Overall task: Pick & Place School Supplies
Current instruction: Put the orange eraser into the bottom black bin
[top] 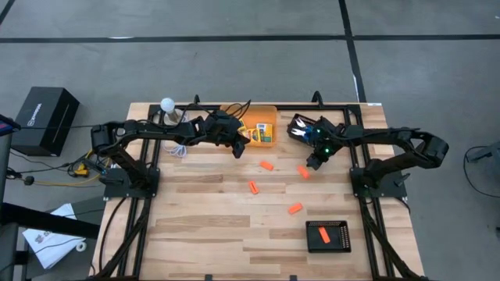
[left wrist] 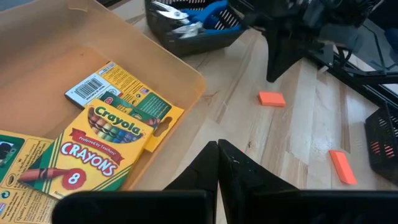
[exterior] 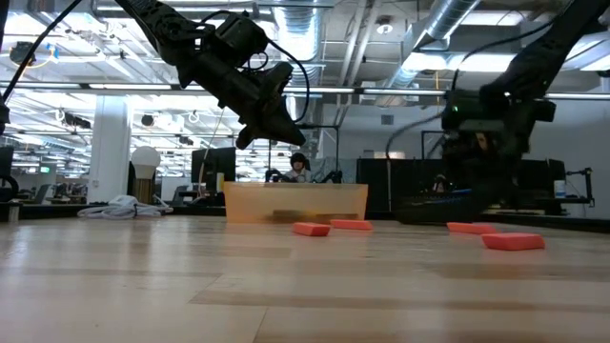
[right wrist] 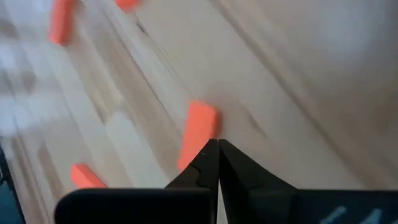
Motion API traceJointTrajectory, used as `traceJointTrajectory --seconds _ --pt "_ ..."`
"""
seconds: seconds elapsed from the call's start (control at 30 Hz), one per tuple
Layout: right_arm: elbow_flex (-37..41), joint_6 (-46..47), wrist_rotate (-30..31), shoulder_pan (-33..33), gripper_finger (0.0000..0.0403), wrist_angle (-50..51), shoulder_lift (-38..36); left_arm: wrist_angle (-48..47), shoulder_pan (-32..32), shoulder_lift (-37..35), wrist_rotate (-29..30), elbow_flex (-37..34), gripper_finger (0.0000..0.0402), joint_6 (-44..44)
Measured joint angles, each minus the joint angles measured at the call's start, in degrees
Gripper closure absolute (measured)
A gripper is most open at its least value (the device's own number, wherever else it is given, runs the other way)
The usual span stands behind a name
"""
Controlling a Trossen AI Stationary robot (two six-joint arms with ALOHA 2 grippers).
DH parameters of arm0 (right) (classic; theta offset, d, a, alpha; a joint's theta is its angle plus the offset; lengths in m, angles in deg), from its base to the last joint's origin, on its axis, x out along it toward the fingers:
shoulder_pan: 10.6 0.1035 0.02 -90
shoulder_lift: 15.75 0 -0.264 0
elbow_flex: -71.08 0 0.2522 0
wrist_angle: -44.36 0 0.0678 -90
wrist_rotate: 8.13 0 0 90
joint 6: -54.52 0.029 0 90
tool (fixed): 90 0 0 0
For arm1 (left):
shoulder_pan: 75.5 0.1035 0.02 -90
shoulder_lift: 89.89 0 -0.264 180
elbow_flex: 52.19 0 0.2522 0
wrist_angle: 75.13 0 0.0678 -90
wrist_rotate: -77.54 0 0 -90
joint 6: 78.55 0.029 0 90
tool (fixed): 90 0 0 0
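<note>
Yellow-and-green crayon boxes point(left wrist: 106, 146) lie flat inside the translucent orange bin point(top: 269, 109) at the table's far side. Blue-handled scissors point(left wrist: 211, 14) sit in a black tray point(top: 301, 129) to the bin's right. Several orange stubby pieces lie flat on the wood point(top: 266, 165) point(top: 253, 186) point(top: 294, 208). My left gripper point(top: 238, 150) point(left wrist: 217, 144) is shut and raised beside the bin's near edge, holding nothing. My right gripper point(top: 314, 162) point(right wrist: 217, 143) is shut, pointing down at one orange piece point(right wrist: 199, 130) point(top: 303, 172). My right gripper's shut fingertips stand over the near end of the orange piece point(right wrist: 194, 152), coming from above. I cannot tell whether they touch it. The piece lies flat on the table.
A second black ribbed tray point(top: 328, 236) near the table's near right corner has one orange piece point(top: 322, 232) in it. A white bulb-shaped object point(top: 167, 104) and loose cables point(top: 176, 148) sit at the far left. Bare wood covers the near left part of the table.
</note>
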Motion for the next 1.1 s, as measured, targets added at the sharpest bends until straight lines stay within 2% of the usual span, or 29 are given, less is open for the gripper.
traceJointTrajectory --seconds 0.23,0.63,1.1 --pt "-1.8 1.0 -1.0 -0.2 0.0403 0.1 -3.4 0.1 0.0 0.0 0.0 0.0 0.0401 0.2" --pt "-1.8 2.0 -1.1 5.8 0.0403 -0.3 1.9 0.0 0.0 0.0 0.0 0.0 0.0402 0.4" --pt "-2.0 2.2 1.2 7.8 0.0403 -0.8 6.9 0.0 0.0 0.0 0.0 0.0 0.0402 0.4"
